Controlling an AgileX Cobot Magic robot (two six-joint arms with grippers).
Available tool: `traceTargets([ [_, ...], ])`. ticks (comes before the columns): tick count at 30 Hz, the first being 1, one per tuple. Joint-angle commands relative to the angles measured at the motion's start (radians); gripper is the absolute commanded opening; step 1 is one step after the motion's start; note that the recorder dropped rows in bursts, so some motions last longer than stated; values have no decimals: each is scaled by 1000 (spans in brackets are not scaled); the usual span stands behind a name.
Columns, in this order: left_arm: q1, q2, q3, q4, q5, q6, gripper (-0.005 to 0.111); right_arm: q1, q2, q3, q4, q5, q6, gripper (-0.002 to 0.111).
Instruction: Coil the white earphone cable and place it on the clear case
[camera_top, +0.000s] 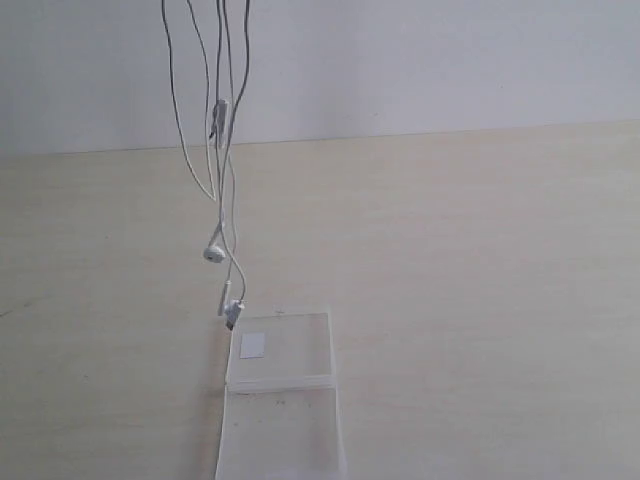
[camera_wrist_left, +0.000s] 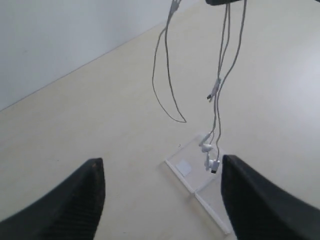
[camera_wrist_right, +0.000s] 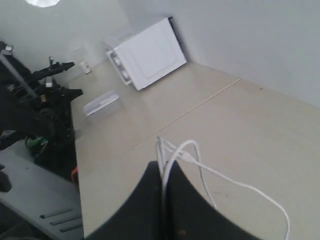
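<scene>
The white earphone cable (camera_top: 228, 190) hangs in several strands from above the exterior view's top edge. An earbud (camera_top: 213, 250) and the plug end (camera_top: 232, 318) dangle just over the far edge of the clear case (camera_top: 305, 352). The case lies open and flat on the table, with a white sticker (camera_top: 253, 345) on its far half. My right gripper (camera_wrist_right: 163, 167) is shut on the looped cable (camera_wrist_right: 190, 147). My left gripper (camera_wrist_left: 161, 161) is open and empty, high above the table, looking down at the case (camera_wrist_left: 194, 154) and the hanging cable (camera_wrist_left: 218, 100). Neither gripper shows in the exterior view.
A pale wall (camera_top: 420, 60) stands behind the wooden table (camera_top: 480, 280). In the right wrist view a white boxy appliance (camera_wrist_right: 147, 52) and a small pale container (camera_wrist_right: 101, 104) sit on the table, with dark equipment (camera_wrist_right: 40, 115) past the table's edge.
</scene>
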Motion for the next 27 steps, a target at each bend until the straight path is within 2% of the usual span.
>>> traceTargets([
  [1,2,0,10,-13,1,4,65,1,-5,-5,-2,-91,-38,0],
  [8,2,0,72,-105,-60,99,65,1,-5,-5,31,-113,-88,0],
  [14,2,6,150,-121,-169,134,65,1,-5,-5,35,-180,-132,0],
  [17,2,6,182,-181,-228,177,65,1,-5,-5,30,-208,-151,0],
  [23,2,6,200,-364,-238,341,65,1,-5,-5,-2,-275,-167,0],
  [27,2,6,200,-374,-238,368,65,1,-5,-5,-2,-295,-145,0],
])
